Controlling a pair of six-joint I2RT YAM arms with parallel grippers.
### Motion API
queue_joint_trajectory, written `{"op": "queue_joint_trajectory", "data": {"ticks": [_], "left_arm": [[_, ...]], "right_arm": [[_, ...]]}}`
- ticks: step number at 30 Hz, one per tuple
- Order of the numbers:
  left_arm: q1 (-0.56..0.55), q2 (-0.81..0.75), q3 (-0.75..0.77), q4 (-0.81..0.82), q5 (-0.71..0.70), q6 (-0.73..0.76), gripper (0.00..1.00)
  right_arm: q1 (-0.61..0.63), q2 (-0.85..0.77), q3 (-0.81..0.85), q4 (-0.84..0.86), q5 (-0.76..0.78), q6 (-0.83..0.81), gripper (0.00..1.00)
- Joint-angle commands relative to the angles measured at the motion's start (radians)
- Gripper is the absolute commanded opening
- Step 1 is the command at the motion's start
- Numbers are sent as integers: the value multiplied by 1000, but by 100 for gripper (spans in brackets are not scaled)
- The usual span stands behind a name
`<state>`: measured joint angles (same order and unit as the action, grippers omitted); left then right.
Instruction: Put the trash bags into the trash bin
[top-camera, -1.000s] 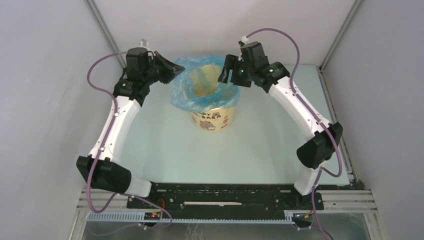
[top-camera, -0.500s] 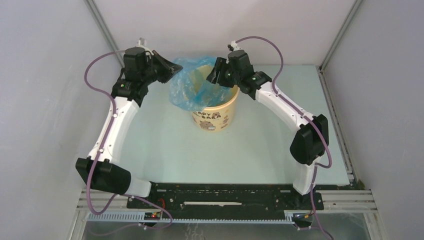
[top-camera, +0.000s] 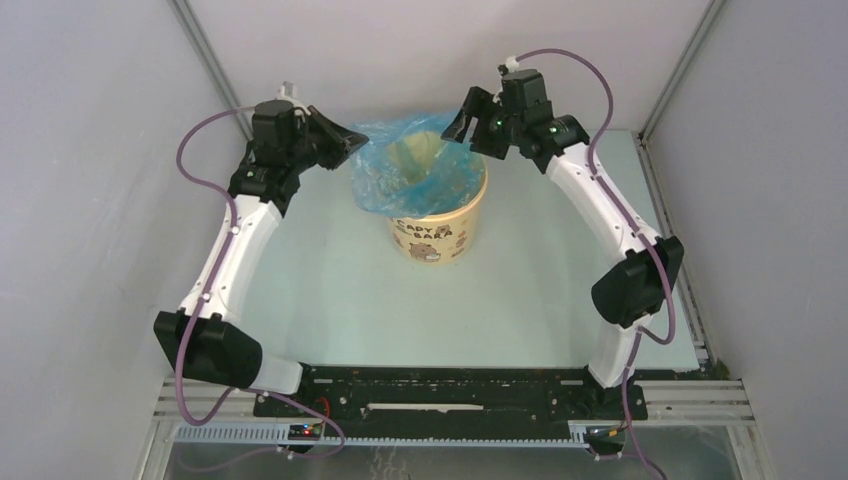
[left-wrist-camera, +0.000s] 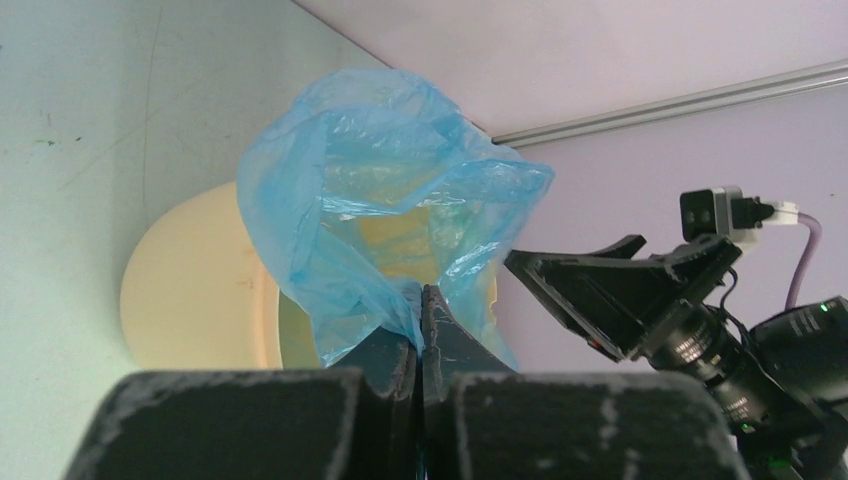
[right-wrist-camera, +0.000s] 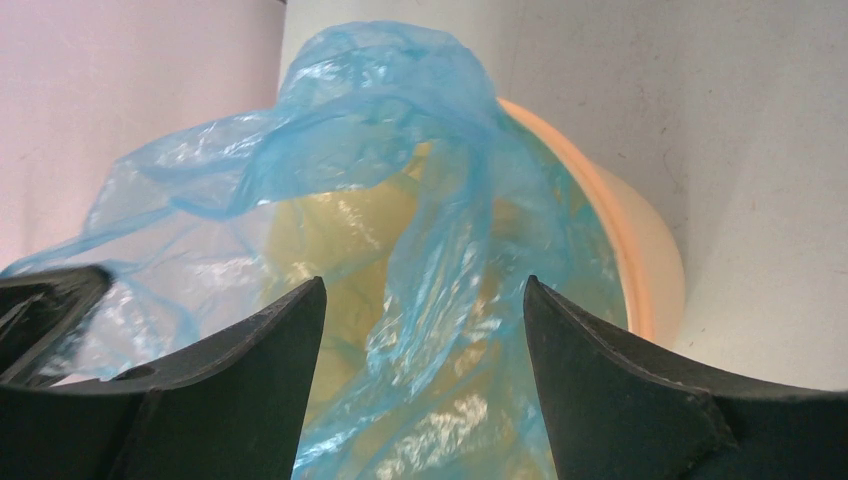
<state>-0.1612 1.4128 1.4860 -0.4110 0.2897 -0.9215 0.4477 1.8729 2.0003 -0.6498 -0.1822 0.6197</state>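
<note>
While left gripper (left-wrist-camera: 421, 300) pinches wrinkly bag (left-wrist-camera: 370, 180), round bin (top-camera: 436, 234)

Light: bright, even, diffuse overhead.
Shadows soft; glare specks on trash bag (right-wrist-camera: 440, 430); wrist-cam fg out of focus; top cam sharp.

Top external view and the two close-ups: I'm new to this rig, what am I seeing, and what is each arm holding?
The top external view looks down on two white robot arms; the close-ups come from cameras on their wrists. On the table stands a pale-yellow trash bin with a blue trash bag draped over its mouth. The left gripper is shut, pinching the bag's edge. The right gripper is open, holding nothing; bag film shows between its fingers.
</note>
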Motion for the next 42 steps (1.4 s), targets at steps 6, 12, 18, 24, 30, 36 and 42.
{"op": "queue_joint_trajectory", "data": {"ticks": [6, 12, 18, 24, 30, 36, 42], "left_arm": [[2, -42, -28, 62, 26, -40, 3], [2, -43, -23, 22, 4, -28, 9], [2, -58, -29, -34, -18, 11, 25], [2, -110, -78, -78, -47, 42, 40], [-7, -161, -134, -98, -39, 57, 48], [-8, -182, -187, -104, -40, 71, 51], [-6, -180, -190, -104, -37, 73, 53]], "right_arm": [[1, 10, 97, -48, 27, -4, 74], [12, 60, 128, -66, 67, 10, 68], [12, 74, 133, -75, 96, -4, 69], [14, 86, 116, -52, 77, 6, 59], [18, 54, 91, -73, 100, -19, 69], [26, 11, -10, -30, 109, -24, 70], [20, 38, 29, -19, 84, -15, 52]]}}
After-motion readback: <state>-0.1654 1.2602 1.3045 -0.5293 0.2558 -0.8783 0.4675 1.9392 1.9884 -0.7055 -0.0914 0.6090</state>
